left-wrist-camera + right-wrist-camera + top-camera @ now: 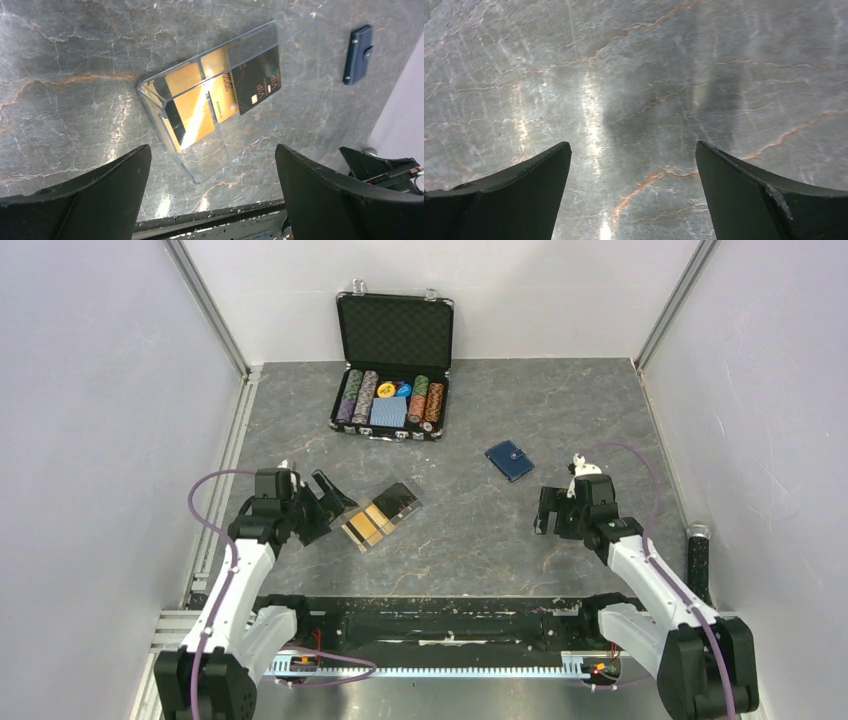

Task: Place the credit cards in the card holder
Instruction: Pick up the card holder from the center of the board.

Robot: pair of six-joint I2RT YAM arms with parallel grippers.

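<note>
- Centrally, a clear plastic tray (pixel 408 502) lay on the counter (pixel 480 540), just at 3 o'clock from the left jaws.
- It held the credit cards (pixel 200 107): gold-orange ones toward its 7 o'clock end, one showing a black stripe, and glossy dark ones printed "VIP" toward its 1 o'clock end, all overlapping.
- At 12 o'clock on the counter, a black briefcase (pixel 392 330) stood with its lid raised against the back wall.
- Inside it sat rows of poker chips (pixel 357 397) on either side of a blue patterned deck (pixel 389 411).
- At 2 o'clock from the tray, well apart from it, the card holder (pixel 509 461) lay folded shut, navy blue, its snap tab across the edge.
- No card was in the card holder; every card seen was in the tray.
- Spread wide, the left jaws hung above the counter at the tray's 9 o'clock side, pinching nothing; the wrist view showed tray and cards in the gap between the two dark fingers (pixel 95 195).
- The right jaws were also spread wide and empty, at 5 o'clock from the card holder, with only bare stone between their fingers (pixel 514 195).
- The counter was grey marble-like stone with rust-coloured veins and bright glare streaks.
- White walls (pixel 90 420) closed in three sides, with metal posts (pixel 210 310) at the back corners.
</note>
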